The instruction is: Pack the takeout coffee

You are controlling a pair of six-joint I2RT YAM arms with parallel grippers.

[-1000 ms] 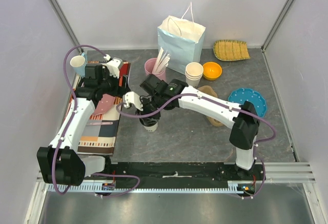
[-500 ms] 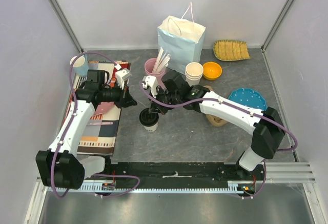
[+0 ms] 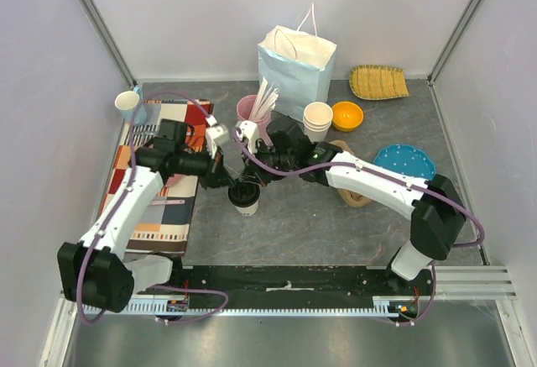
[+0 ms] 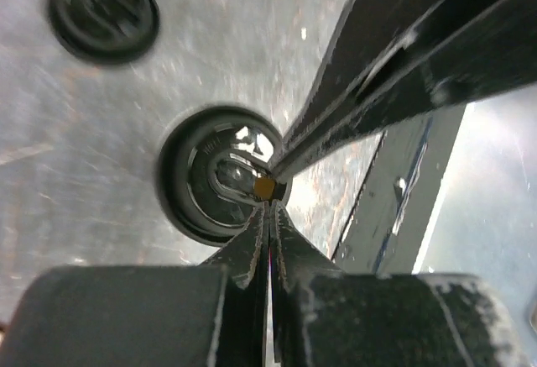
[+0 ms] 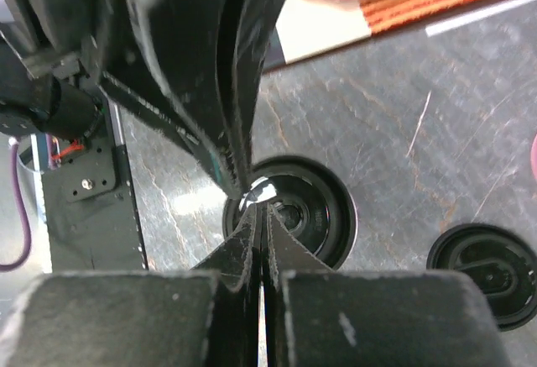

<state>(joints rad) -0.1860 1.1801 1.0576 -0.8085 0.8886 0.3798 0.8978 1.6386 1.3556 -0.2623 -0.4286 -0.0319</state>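
- Two arms meet over one takeout coffee (image 3: 244, 199) in the top external view. The white cup with its black lid stands upright on the grey counter (image 3: 294, 224), just right of the striped mat (image 3: 164, 207) and well in front of the pale blue paper bag (image 3: 295, 66).
- The left claw (image 3: 231, 180) comes from the mat side, the right claw (image 3: 252, 174) from the bag side. Both tips sit at the lid, too small here to tell how the fingers stand.
- Also on the counter, one of each: a pink cup of sticks (image 3: 250, 111), a stack of lidless white cups (image 3: 318, 120), an orange bowl (image 3: 346, 116), a blue plate (image 3: 411, 161), a woven tray (image 3: 378, 81) and a pale mug (image 3: 128, 102) at the far left corner.
- Two black lids show in the left wrist view: one on the takeout coffee (image 4: 201, 186) below, and one loose lid (image 4: 102, 16) lying flat on the counter apart from it. The left claw (image 4: 270, 209) has its fingers pressed together, a hairline between them, tips at the lid's rim. The right claw's dark fingers (image 4: 403, 56) slant in from the upper right to the same spot.
- Two lids also show in the right wrist view: the takeout coffee's (image 5: 306, 212) beneath the tips, the loose lid (image 5: 491, 275) at the lower right. The right claw (image 5: 260, 216) is closed, fingers together with nothing seen between them. The left claw's blurred fingers (image 5: 226, 90) reach in from the upper left.
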